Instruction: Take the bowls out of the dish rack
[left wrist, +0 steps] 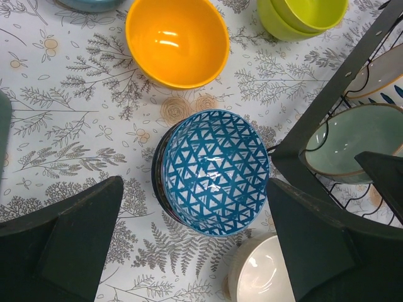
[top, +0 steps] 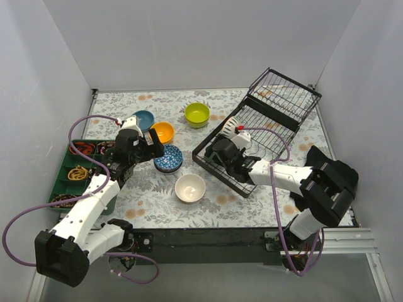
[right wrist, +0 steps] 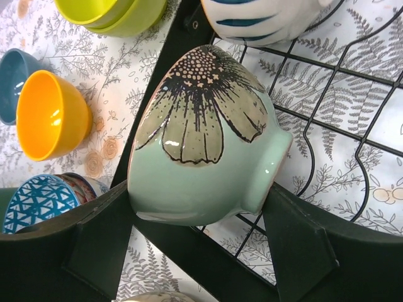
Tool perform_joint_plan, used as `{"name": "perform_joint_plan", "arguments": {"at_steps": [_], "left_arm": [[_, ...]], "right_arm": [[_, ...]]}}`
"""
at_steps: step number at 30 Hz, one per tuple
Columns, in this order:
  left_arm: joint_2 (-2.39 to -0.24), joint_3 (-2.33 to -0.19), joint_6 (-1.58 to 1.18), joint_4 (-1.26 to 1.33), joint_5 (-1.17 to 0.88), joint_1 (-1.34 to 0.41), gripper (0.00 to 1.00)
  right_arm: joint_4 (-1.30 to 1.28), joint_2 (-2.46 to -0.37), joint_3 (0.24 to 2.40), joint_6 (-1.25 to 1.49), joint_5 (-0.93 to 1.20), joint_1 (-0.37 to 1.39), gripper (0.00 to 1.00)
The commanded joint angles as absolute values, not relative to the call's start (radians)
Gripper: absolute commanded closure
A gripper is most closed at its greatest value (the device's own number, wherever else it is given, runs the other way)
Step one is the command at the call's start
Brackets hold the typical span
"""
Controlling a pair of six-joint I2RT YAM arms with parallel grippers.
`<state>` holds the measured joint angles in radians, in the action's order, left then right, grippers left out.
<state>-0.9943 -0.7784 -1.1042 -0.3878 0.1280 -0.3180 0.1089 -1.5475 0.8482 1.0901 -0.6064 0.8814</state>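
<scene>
White-walled booth, fern-print tablecloth [top: 148, 211] on the table. Right gripper [right wrist: 195, 214] reaches into the black wire dish rack [top: 280, 116], closed on the pale-green flower bowl [right wrist: 201, 157]: one finger against the rim, the other against the foot. That bowl stands on edge in the rack base at its near-left end, mouth toward the rack frame, not lifted clear. Striped blue-white bowl [right wrist: 252, 19] sits in the rack just beyond it. Left gripper [left wrist: 195, 201] is spread wide, holding nothing, directly above the blue triangle-pattern bowl [left wrist: 214, 170], which is nested upright in another bowl on the cloth just left of the rack. Also on the cloth: orange bowl [left wrist: 176, 41], stacked lime bowls [left wrist: 302, 19], plain blue bowl [top: 143, 118], cream bowl [top: 190, 187]. Green tray [top: 66, 173] at far left
</scene>
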Motion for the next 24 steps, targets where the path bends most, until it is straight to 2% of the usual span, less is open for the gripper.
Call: {"name": "perform_joint_plan", "arguments": {"at_steps": [1,14,24], "left_arm": [[-0.974,-0.772,-1.095,-0.380,0.106,-0.310,0.02],[-0.980,-0.767,-1.094,-0.376,0.086,-0.308,0.02],[-0.988,-0.761,-1.088,-0.357,0.017,-0.308,0.02]], "right_arm": [[0.107,-1.551,0.957,1.019,-0.698,0.913,0.66],[0.074,-1.459,0.948,0.948,-0.758,0.934,0.87],[0.145,-1.295,0.841,0.901,-0.720,0.936,0.95]]}}
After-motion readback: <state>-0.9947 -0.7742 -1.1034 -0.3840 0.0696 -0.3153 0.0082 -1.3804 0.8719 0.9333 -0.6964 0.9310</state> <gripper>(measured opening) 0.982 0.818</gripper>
